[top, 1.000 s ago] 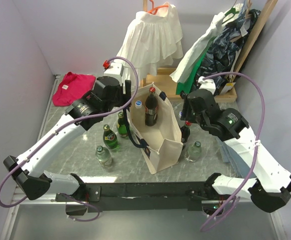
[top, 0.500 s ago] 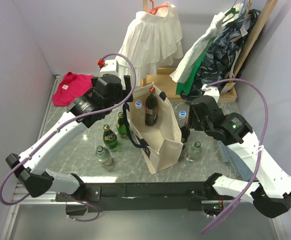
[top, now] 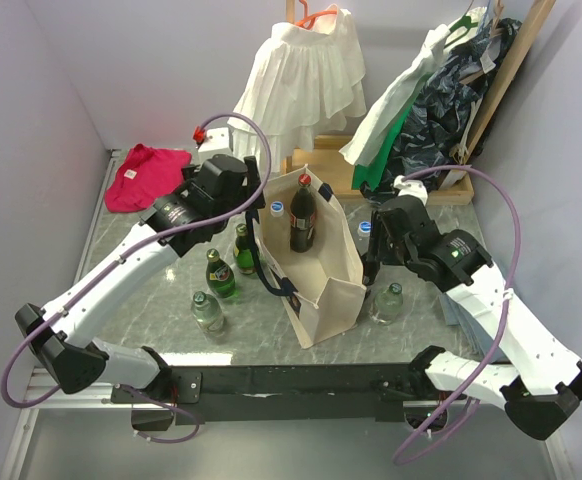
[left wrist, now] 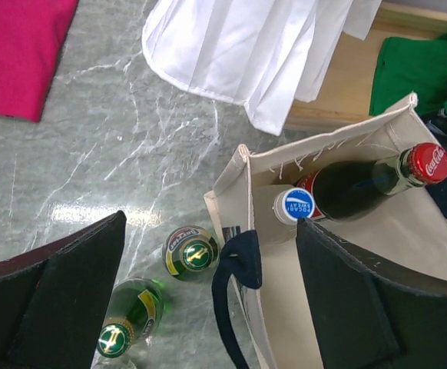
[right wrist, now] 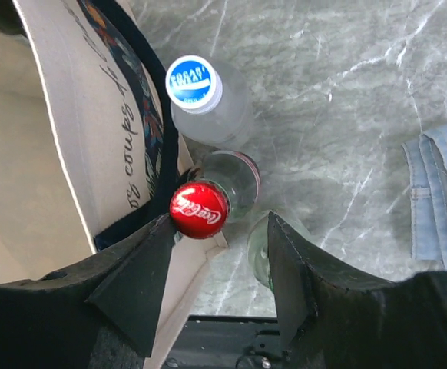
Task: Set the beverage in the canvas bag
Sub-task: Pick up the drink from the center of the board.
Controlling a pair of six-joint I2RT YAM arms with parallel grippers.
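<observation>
The cream canvas bag (top: 323, 285) with navy handles stands mid-table. Inside it stand a dark Coca-Cola bottle (top: 302, 222) and, it appears, a blue-capped Pocari bottle (left wrist: 296, 205). My left gripper (top: 255, 206) is open and empty above the bag's left wall and handle (left wrist: 235, 265). My right gripper (right wrist: 220, 223) is open over a red-capped cola bottle (right wrist: 199, 210) standing just outside the bag's right wall. The cap sits against the left finger (right wrist: 143, 269) and is not held. A second blue-capped bottle (right wrist: 194, 83) and a clear glass bottle (top: 389, 300) stand beside it.
Green glass bottles (left wrist: 190, 252) (top: 218, 272) and a clear one (top: 207, 310) stand left of the bag. A white ruffled garment (top: 306, 75) hangs behind, more clothes (top: 441, 90) hang at back right, a pink cloth (top: 148, 175) lies at back left, and jeans (right wrist: 438, 192) lie at the right.
My right gripper has moved down over the red-capped cola bottle beside the bag. The left gripper has barely moved.
</observation>
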